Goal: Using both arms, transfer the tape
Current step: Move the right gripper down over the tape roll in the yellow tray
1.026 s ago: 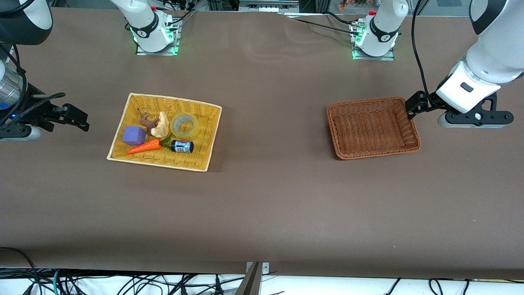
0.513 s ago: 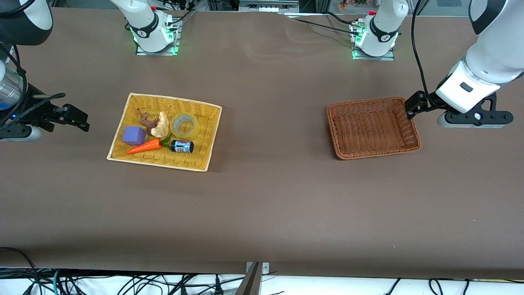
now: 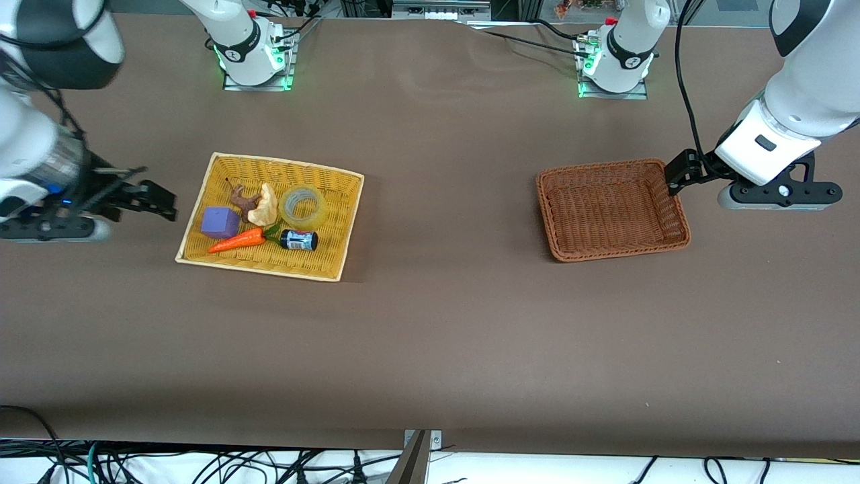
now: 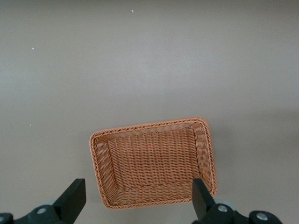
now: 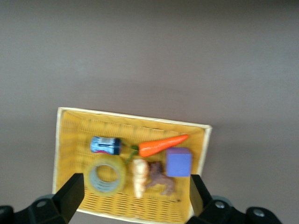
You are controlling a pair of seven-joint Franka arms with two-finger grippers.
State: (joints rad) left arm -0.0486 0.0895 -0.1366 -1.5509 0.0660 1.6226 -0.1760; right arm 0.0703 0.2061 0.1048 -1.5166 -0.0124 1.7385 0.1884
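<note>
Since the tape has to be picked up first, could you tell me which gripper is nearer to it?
Right. The right gripper hovers open just outside the yellow basket holding the tape; the left gripper waits open at the brown basket.

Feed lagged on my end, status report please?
Right pincer open, empty, beside yellow basket. Left pincer open, waiting over brown basket edge. Tape flat in yellow basket, untouched; bottle and pale piece crowd it.

A brown table [image 3: 437,336] fills the scene; tangled cables [image 3: 201,464] lie beneath its near edge
</note>
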